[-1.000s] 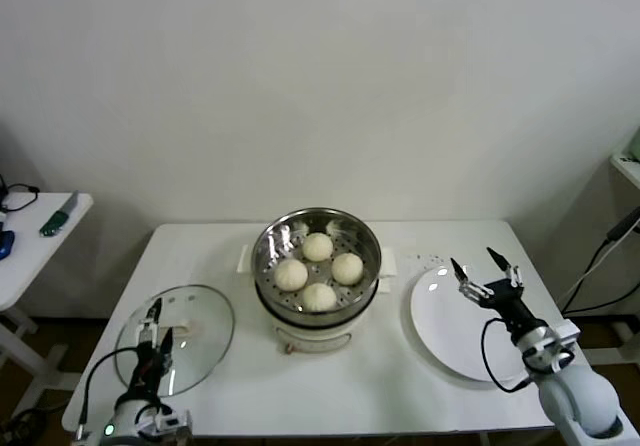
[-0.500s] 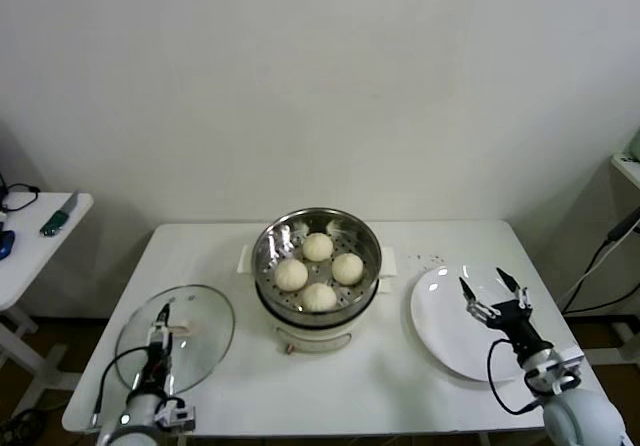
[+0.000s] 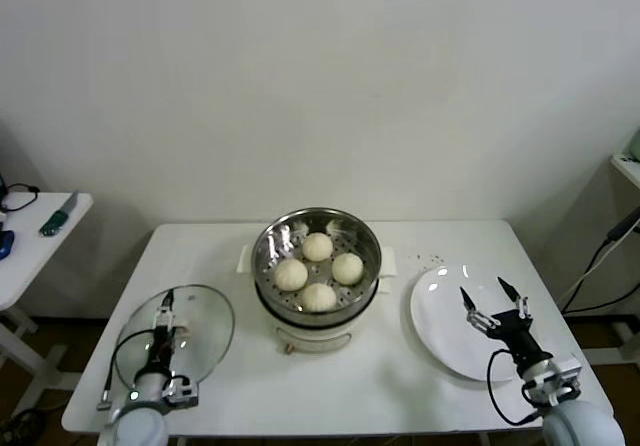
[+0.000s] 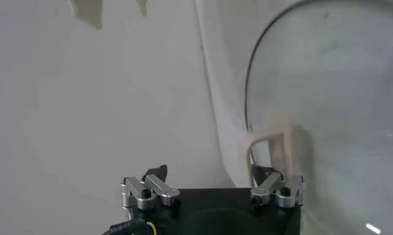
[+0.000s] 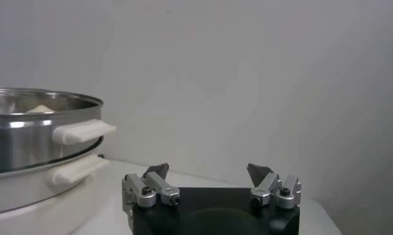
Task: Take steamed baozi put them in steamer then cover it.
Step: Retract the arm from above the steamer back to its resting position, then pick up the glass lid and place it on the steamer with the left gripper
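Observation:
Several cream-white baozi [image 3: 318, 247] lie in the shiny steel basket of the steamer [image 3: 368, 241], which stands uncovered at the table's middle on its cream pot base. The round glass lid [image 3: 205, 321] lies flat on the table at the left. My left gripper [image 3: 165, 311] hovers over it, open and empty; the left wrist view shows the left gripper [image 4: 209, 175] beside the lid's cream handle [image 4: 271, 133]. My right gripper [image 3: 492, 301] is open and empty above the white plate [image 3: 440, 336]. In the right wrist view the right gripper [image 5: 208, 171] faces the steamer [image 5: 30, 128] from the side.
The bare white plate lies right of the steamer. A small side table [image 3: 30, 251] with a green tool [image 3: 55, 218] stands off to the left. Cables [image 3: 600, 261] hang at the far right. A white wall rises behind the table.
The right gripper has drawn back and down toward the table's front over the plate. The left gripper has shifted slightly right over the lid. Both have stayed open.

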Motion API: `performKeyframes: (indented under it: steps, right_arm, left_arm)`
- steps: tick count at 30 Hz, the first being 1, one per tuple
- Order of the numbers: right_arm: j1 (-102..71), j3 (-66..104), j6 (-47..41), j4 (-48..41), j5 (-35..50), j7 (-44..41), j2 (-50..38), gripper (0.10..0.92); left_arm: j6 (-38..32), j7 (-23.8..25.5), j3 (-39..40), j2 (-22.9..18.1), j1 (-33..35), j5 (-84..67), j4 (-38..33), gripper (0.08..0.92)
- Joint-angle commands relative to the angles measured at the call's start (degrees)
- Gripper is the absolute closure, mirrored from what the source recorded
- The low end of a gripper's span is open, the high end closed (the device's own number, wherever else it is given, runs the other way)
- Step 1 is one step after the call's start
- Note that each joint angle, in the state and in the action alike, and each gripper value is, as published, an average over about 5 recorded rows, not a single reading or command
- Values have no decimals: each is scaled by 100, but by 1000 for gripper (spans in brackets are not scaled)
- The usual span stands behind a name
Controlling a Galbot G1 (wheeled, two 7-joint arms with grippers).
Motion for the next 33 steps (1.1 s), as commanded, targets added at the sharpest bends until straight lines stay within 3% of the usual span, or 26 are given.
performKeyframes:
  steps: [1, 5, 20, 25, 33]
  right_arm:
    - [-44, 2, 34, -21, -214, -30, 75, 203]
    - [-24, -10, 62, -67, -291, -55, 123, 203]
    - [33, -13, 122, -140, -418, -116, 190, 203]
    - [109, -20, 130, -193, -434, -124, 139, 203]
    - [380, -139, 90, -249, -425, -88, -61, 203]
  left_arm:
    - [-52, -106, 14, 69, -331, -200, 346, 182]
    - [-173, -96, 3, 29, -292, -260, 417, 259]
    - [-235, -91, -34, 75, -233, -684, 202, 692]
    - [10, -73, -42, 232, 93, -933, -563, 828]
    - [1009, -117, -55, 559, 915, -1249, -2151, 854]
